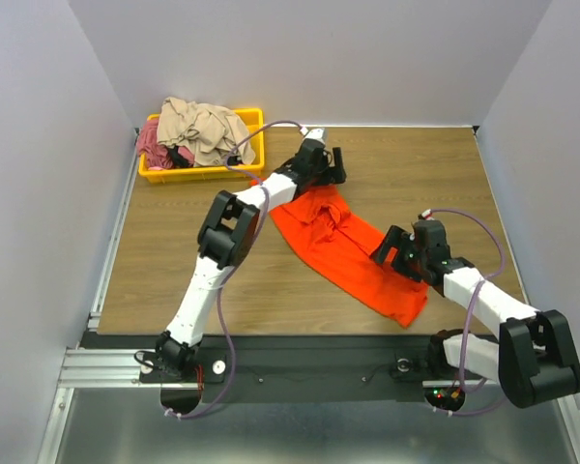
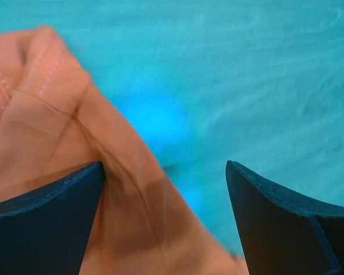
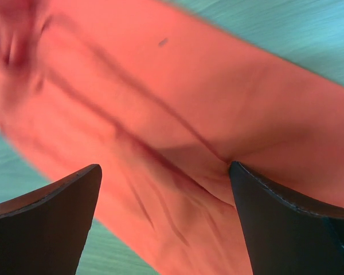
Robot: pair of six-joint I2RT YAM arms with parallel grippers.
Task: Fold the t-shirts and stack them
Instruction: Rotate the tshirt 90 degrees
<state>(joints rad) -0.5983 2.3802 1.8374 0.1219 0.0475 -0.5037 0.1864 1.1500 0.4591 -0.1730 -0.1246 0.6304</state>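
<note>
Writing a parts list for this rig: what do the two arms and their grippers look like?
The left arm and right arm have white shells with bulky black joints. A thin lilac cable loops along each. The left gripper and right gripper are black; their fingers are dark wedges with flat inner faces.

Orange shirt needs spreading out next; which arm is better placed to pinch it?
Probably right: the open right tool has orange shirt filling its gap; the left tool straddles mostly bare table.
</note>
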